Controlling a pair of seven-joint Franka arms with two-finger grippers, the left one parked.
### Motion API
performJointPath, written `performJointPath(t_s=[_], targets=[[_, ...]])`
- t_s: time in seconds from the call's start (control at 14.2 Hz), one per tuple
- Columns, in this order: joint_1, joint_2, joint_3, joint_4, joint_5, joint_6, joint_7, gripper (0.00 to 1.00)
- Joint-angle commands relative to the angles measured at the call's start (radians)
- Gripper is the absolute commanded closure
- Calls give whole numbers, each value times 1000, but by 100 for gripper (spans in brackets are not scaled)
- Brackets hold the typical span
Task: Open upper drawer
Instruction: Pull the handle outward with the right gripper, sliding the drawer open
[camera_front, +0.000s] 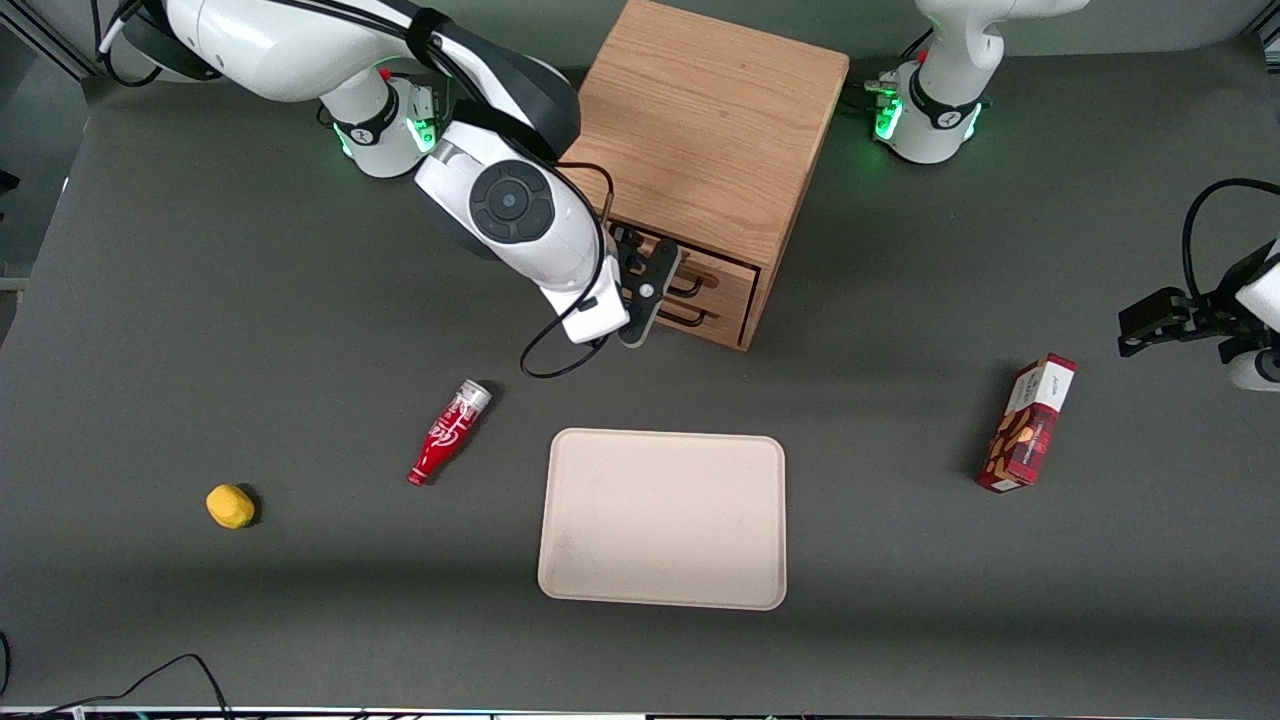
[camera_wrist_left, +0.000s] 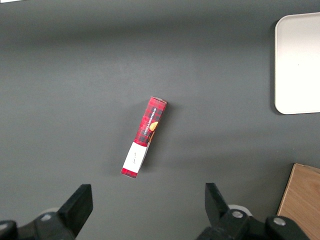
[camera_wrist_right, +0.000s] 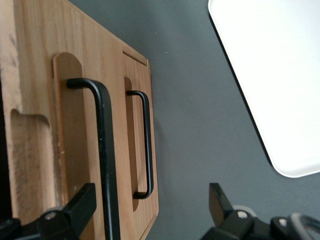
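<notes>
The upper drawer (camera_front: 715, 262) sits at the top of the cabinet (camera_front: 700, 150) front, facing the front camera, and looks shut or nearly so. Its black handle (camera_wrist_right: 102, 150) runs across the drawer front, with the lower drawer's handle (camera_wrist_right: 145, 145) just beneath it.

The hand (camera_front: 650, 290) is right at the cabinet front, level with the handles. In the right wrist view its fingers (camera_wrist_right: 75, 210) are spread wide and grasp nothing; one finger lies on the cabinet side of the upper handle, the other well out over the surface (camera_wrist_right: 190, 100), so both handles fall between them.

The step in hand appears to be the reach and line-up, with no grip taken. The next move likely calls for narrowing onto the upper handle alone, clenching on it, then pulling straight out toward the tray (camera_front: 662, 518).

The bottle (camera_front: 449, 432), the yellow lump (camera_front: 230, 506) and the box (camera_front: 1030, 424) lie apart from this work.
</notes>
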Motion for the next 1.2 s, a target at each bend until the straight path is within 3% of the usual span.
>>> performJointPath(t_s=[0.0, 0.35, 1.13], targets=[[15, 21, -3, 7, -48, 26, -11, 0], [7, 37, -17, 9, -86, 52, -21, 0], [-17, 14, -137, 18, -83, 205, -33, 0]])
